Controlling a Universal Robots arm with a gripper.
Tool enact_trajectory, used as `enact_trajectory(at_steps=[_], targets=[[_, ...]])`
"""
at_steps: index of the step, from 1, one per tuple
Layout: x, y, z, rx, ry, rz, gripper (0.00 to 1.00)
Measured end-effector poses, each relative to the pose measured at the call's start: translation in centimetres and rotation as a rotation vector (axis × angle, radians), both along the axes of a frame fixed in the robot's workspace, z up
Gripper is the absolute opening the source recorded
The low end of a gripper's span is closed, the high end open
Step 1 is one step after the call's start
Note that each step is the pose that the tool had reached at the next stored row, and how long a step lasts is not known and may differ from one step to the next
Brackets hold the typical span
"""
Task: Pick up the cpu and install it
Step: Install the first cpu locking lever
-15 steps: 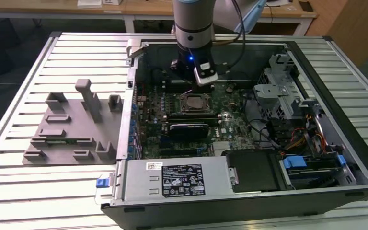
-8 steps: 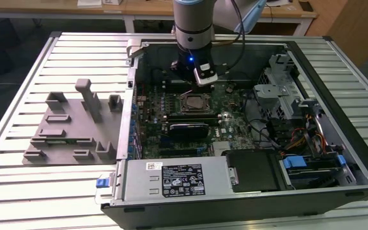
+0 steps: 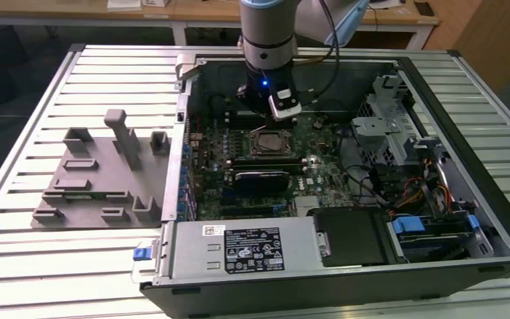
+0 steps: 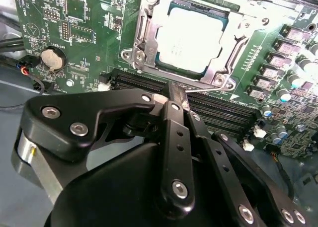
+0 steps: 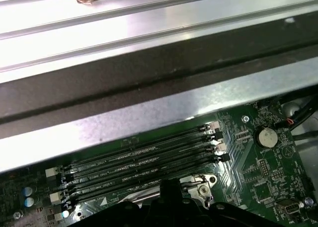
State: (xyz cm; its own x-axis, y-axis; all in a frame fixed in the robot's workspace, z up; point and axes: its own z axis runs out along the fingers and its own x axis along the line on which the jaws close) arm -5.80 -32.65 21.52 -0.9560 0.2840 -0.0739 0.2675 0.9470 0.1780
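The cpu [image 4: 194, 38], a silvery-grey square chip, lies flat in the metal-framed socket [image 4: 144, 53] on the green motherboard; in the exterior view the cpu [image 3: 268, 141] sits mid-board inside the open computer case. My gripper [image 4: 172, 94] hangs a little above the board beside the socket, over the black memory slots [image 4: 218, 113]. Its black fingers meet at one tip, shut with nothing between them. In the exterior view the gripper [image 3: 262, 118] is just behind the socket, under the arm's wrist. The first wrist view has the gripper [image 5: 169, 186] near the memory slots [image 5: 139, 162].
A grey plastic holder tray [image 3: 104, 176] lies on the slatted table at the exterior view's left. Inside the case are a power supply [image 3: 237, 249] at the front, a drive cage [image 3: 397, 126] and cables at the right. The case's metal wall [image 5: 149, 113] rises beside the slots.
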Motion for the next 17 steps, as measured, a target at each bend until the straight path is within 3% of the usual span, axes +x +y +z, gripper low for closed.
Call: enact_trajectory(at_steps=[6, 17], targets=[[0.01, 0.0, -0.1, 0.0, -0.0009, 0.072, 0.11], [0.04, 0.0, -0.29, 0.0001, -0.0012, 0.13, 0.11]])
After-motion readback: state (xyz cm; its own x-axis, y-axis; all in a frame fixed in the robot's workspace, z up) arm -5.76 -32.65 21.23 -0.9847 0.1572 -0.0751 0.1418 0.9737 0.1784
